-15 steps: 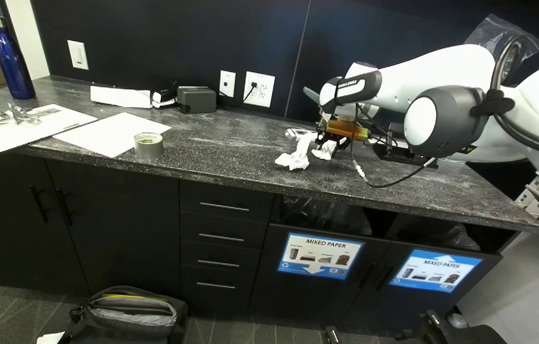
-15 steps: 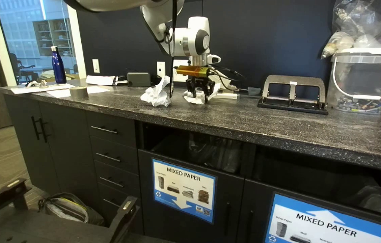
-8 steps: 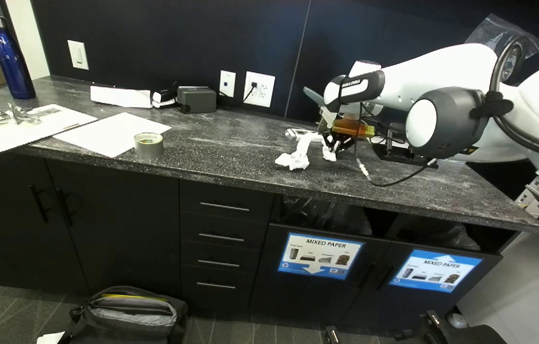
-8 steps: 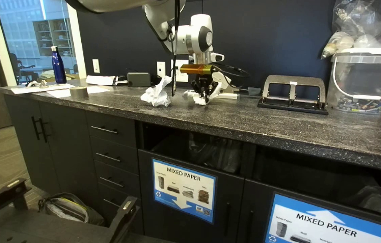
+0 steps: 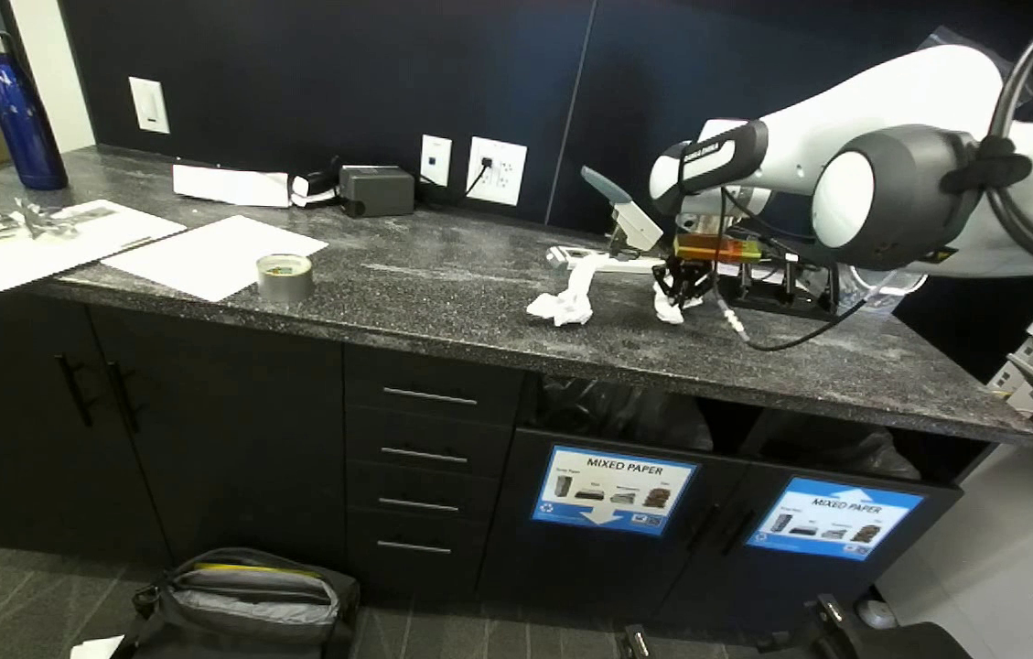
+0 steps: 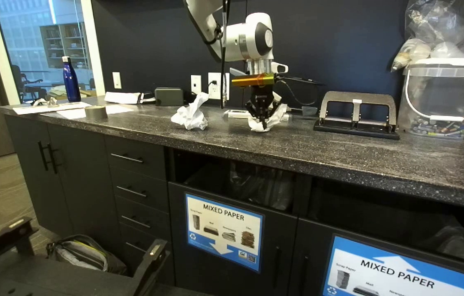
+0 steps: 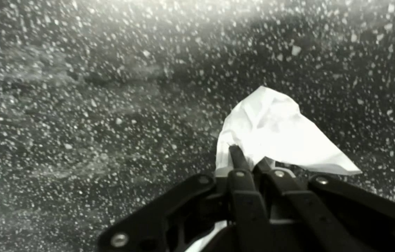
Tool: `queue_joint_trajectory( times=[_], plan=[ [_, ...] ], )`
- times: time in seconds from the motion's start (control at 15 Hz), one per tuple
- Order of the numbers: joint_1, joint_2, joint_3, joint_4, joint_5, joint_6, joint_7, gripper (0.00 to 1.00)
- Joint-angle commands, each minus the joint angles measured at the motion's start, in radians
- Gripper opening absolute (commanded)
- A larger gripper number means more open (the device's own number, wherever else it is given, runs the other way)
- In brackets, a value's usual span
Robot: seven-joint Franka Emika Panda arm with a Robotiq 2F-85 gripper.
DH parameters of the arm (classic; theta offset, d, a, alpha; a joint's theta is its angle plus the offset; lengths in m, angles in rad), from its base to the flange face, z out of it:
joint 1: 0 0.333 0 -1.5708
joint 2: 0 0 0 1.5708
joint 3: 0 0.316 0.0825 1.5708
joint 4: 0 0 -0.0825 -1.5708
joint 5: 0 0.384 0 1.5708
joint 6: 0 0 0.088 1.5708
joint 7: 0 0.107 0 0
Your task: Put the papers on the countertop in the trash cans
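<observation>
1. Evidently at the pickup step, the claw (image 7: 249, 156) pinches a crumpled paper wad (image 7: 281, 136), just right of center in the wrist view; whether it clears the countertop (image 7: 96, 105) cannot be told.
2. Next likely comes a lift, a carry past the countertop's edge and a release into one of the trash cans (image 5: 589, 567), lower right in an exterior view.
3. Left of center in an exterior view, a second wad (image 6: 190, 116) lies unbinned.
4. Both labels (image 6: 224, 230) read "MIXED PAPER"; "Scrap Paper" and "Mail" are legible, lettering on the arm (image 5: 919, 188) too small.
</observation>
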Motion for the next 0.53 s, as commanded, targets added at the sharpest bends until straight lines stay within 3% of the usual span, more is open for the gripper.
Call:
queue_joint_trajectory(
  times=[0.0, 0.47],
  plan=[
    [0.002, -0.155, 0.008, -0.242, -0.004, -0.007, -0.078, 0.07],
    [-0.031, -0.330, 0.073, -0.559, -0.005, 0.003, -0.183, 0.07]
  ],
)
